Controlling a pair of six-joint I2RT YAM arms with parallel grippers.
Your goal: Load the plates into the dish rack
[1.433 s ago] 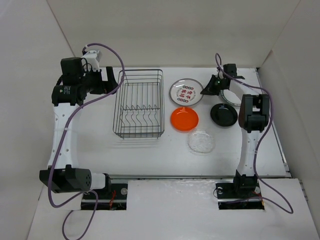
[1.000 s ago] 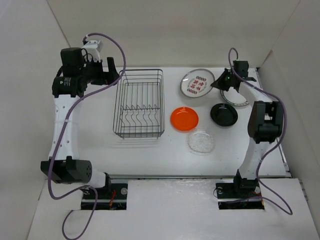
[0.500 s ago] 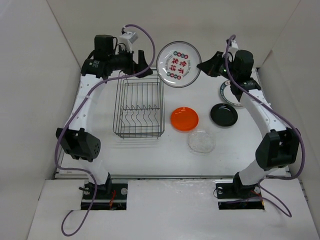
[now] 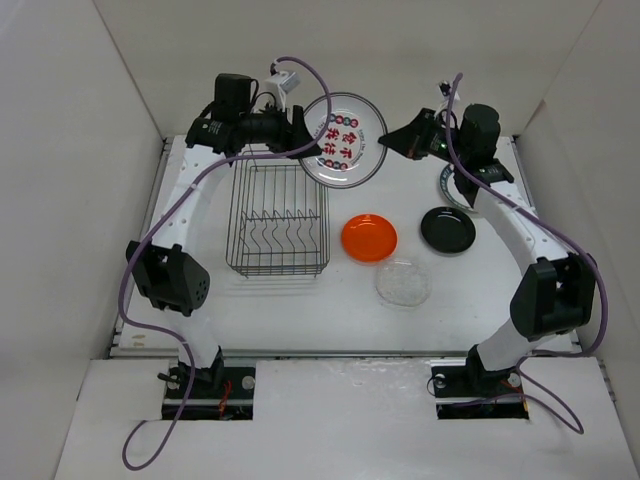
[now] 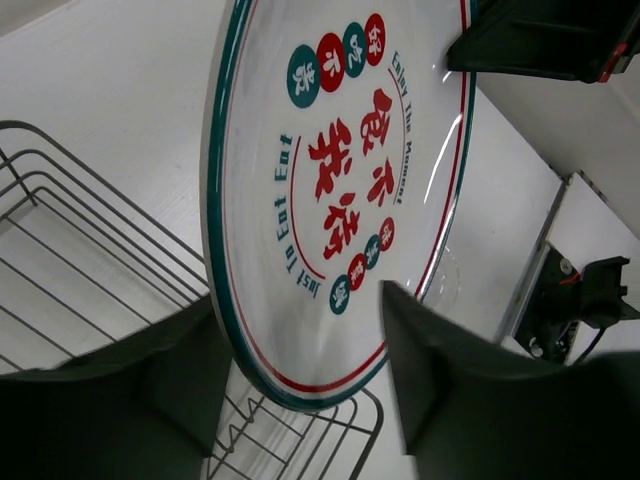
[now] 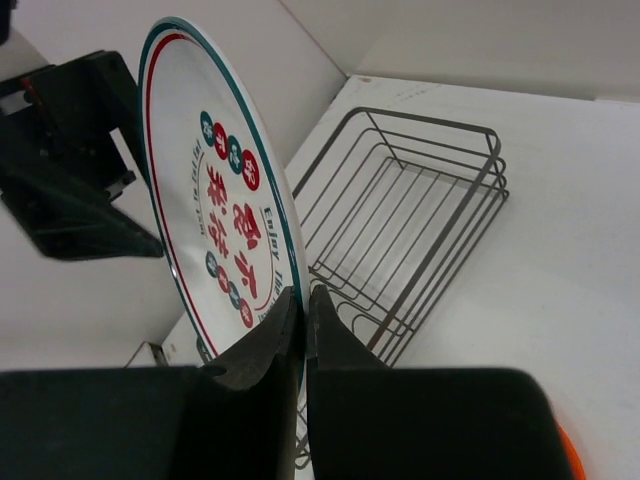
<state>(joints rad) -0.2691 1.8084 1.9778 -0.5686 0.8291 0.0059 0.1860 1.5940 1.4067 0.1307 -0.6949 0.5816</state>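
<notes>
The white plate with red motifs [image 4: 345, 140] hangs tilted in the air above the far right corner of the black wire dish rack [image 4: 279, 270]. My right gripper [image 4: 392, 140] is shut on its right rim [image 6: 303, 295]. My left gripper [image 4: 305, 135] straddles the opposite rim, one finger on each side; its jaws [image 5: 300, 300] are open, with a gap to the plate's face [image 5: 340, 180]. On the table lie the orange plate [image 4: 369, 238], black plate [image 4: 447, 229] and clear glass plate [image 4: 403, 283]. The green-rimmed plate [image 4: 455, 186] is partly hidden by my right arm.
The rack [image 6: 420, 200] holds nothing between its upright dividers [image 5: 90, 200]. White walls close in the table at the back and on both sides. Both arms reach high over the table's far edge.
The right arm lifted the red-motif plate off the table and carried it up and left toward the rack. The left arm swung over to meet it, and its jaws have narrowed around the rim.
</notes>
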